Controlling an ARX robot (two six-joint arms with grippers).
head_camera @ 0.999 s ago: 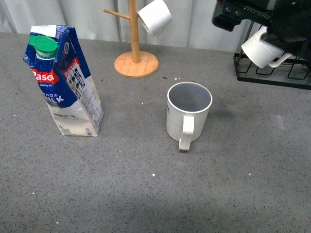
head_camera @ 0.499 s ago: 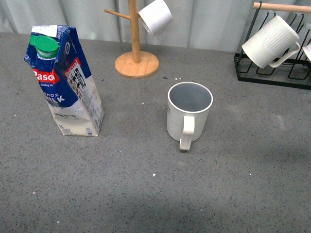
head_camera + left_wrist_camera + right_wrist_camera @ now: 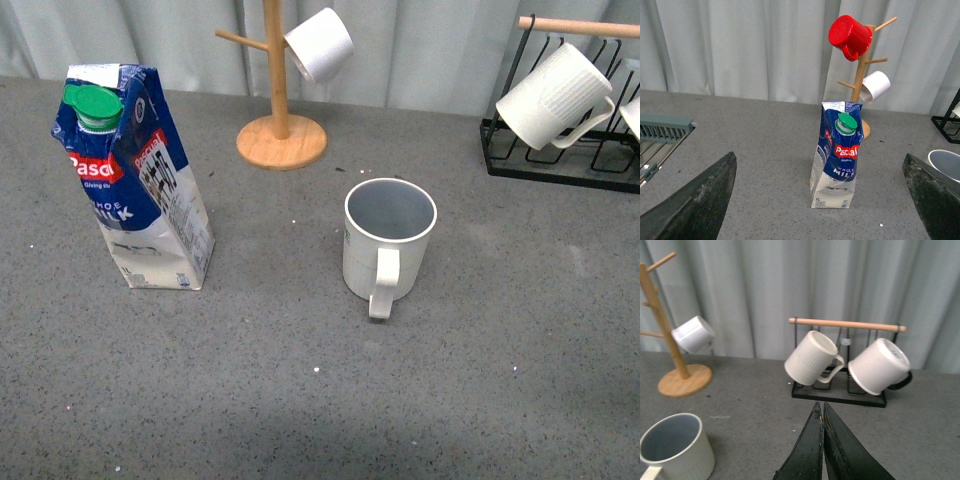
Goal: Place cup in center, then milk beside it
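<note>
The cup (image 3: 388,247), off-white with a grey-blue inside, stands upright mid-table with its handle toward me; it also shows in the right wrist view (image 3: 675,447). The milk (image 3: 130,175), a blue-and-white carton with a green cap, stands upright at the left, well apart from the cup; it shows in the left wrist view (image 3: 837,155) too. Neither gripper shows in the front view. My left gripper (image 3: 822,200) is open and empty, its fingers (image 3: 695,200) spread wide either side of the carton, which stands some way beyond them. My right gripper (image 3: 822,407) is shut and empty, above the table.
A wooden mug tree (image 3: 280,135) with a smooth white cup (image 3: 318,42) stands at the back; a red cup (image 3: 850,36) hangs on top. A black rack (image 3: 560,165) at back right holds a ribbed white mug (image 3: 552,95) and another mug (image 3: 880,365). A grey tray (image 3: 662,131) lies far left.
The right arm, seen at the top right a second ago in front of the rack, has left the front view. The view has shifted slightly. Cup and milk have not moved.
</note>
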